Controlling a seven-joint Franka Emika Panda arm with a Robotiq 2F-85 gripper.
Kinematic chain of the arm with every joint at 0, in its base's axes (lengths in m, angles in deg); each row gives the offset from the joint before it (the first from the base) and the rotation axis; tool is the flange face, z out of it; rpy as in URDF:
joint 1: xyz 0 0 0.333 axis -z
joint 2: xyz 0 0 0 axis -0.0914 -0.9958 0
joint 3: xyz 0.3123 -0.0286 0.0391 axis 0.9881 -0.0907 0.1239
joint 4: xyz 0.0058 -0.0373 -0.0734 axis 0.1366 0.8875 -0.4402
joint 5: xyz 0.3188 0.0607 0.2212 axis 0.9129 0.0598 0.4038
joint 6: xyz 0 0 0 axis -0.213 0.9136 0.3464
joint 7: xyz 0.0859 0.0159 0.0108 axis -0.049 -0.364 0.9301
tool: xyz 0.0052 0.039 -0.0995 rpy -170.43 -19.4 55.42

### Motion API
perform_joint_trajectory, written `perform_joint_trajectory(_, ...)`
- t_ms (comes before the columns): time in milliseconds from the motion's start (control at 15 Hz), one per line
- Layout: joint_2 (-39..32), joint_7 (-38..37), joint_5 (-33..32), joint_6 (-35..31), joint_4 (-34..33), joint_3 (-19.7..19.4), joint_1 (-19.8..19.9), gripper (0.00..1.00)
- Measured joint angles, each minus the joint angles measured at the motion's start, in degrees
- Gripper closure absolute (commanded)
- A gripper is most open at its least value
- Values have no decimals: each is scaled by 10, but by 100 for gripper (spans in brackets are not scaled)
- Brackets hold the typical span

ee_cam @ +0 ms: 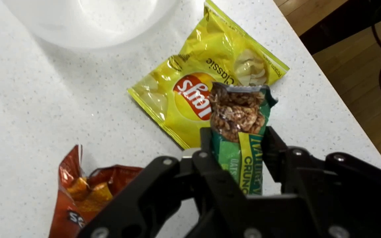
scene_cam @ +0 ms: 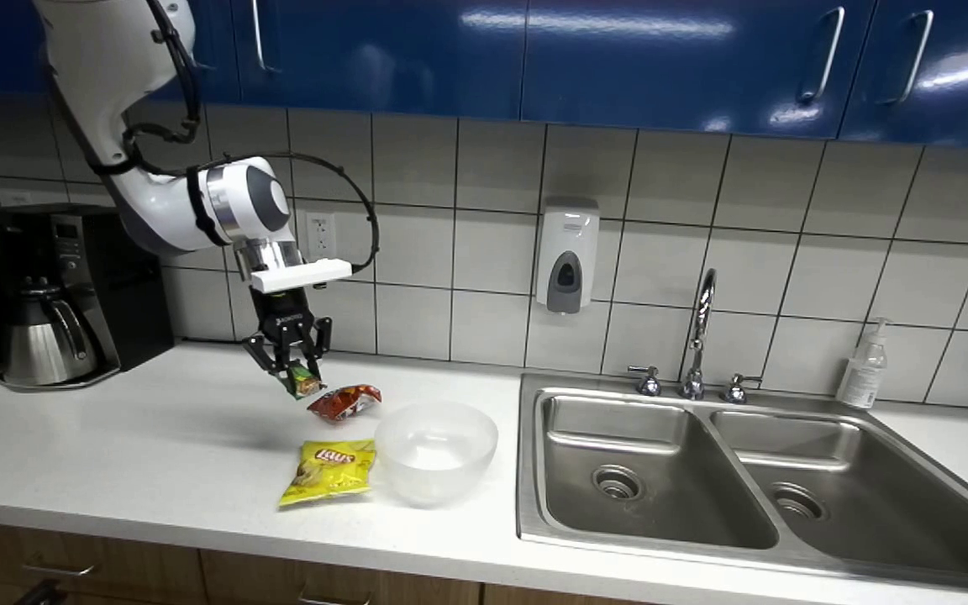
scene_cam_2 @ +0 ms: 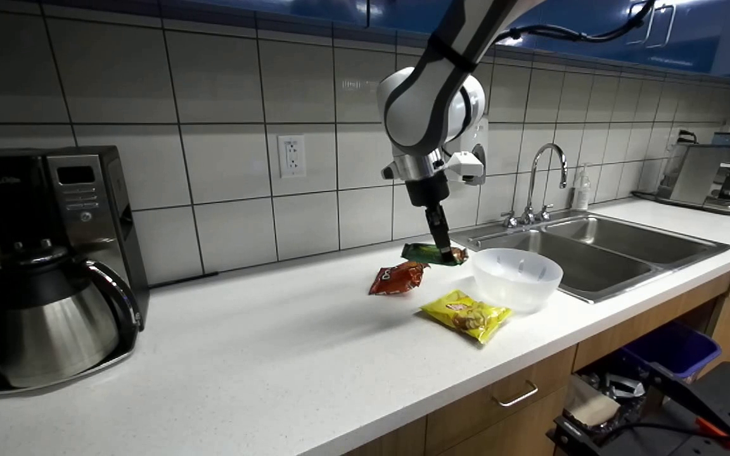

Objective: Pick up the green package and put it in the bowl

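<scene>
My end effector (ee_cam: 237, 136) clamps the flat, glossy green packet (ee_cam: 240, 147) — wrist view puts the round, translucent plastic bowl (ee_cam: 89, 21) at its ten o'clock.

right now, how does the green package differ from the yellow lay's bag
The green package is held up between the jaws; the yellow bag lies on the counter. The green package is narrow and elongated; the yellow bag is wider and squarish. Both are printed food packets.

White arm (scene_cam: 169, 206), black gripper (ee_cam: 238, 138)
</scene>
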Motion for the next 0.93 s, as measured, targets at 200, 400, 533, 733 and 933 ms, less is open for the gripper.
perform_joint_trajectory(200,12,-25,0,-1,6,-15,18,85)
perform_joint_trajectory(400,20,-53,0,-1,6,-31,32,85)
perform_joint_trajectory(533,22,-73,0,-1,6,-41,41,85)
perform_joint_trajectory(733,22,-100,2,-1,6,-55,58,85)
perform_joint_trajectory(933,22,-120,5,0,6,-66,76,85)
